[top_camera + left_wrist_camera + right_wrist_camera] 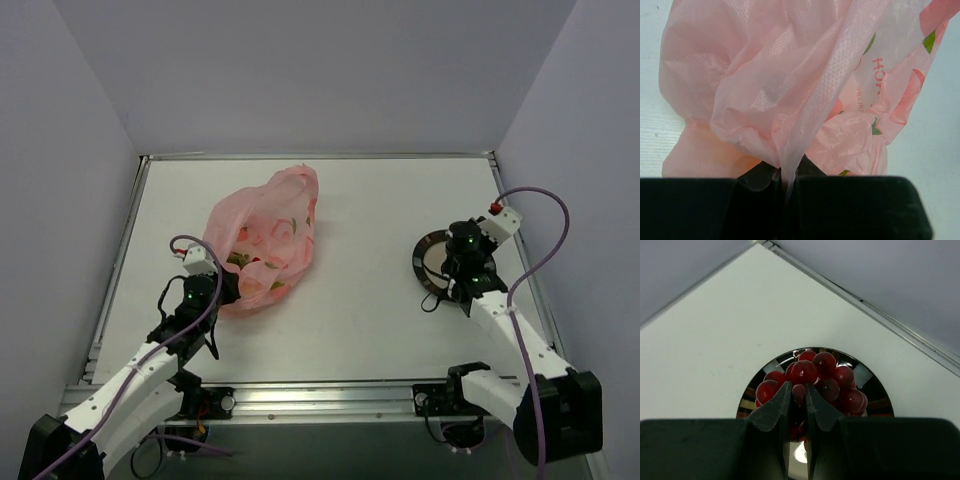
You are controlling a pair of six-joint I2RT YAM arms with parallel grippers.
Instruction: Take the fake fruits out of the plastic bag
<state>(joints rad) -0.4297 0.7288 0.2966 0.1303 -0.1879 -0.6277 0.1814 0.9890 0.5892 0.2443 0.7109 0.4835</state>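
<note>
On the white walled table point(380, 300), left tool point(786, 174) pinches bag point(265, 235); right tool point(798, 396) grips grapes point(826, 371).

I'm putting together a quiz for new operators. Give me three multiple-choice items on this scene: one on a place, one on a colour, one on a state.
1. Where is the grape bunch?
A) Inside the bag
B) At the round plate, on the right side of the table
C) On the bare table beside the left arm

2. What colour is the plastic bag?
A) Translucent pink
B) Solid blue
C) Black

3. What is the left gripper doing?
A) Hanging open over the table
B) Shut on a fold of the plastic bag
C) Holding the plate

Answers:
1 B: the right wrist view shows the bunch at the plate, with the right gripper closed on it.
2 A: the bag is pink in both the top and the left wrist views.
3 B: in the left wrist view a pink fold runs down between the closed fingers.
</note>
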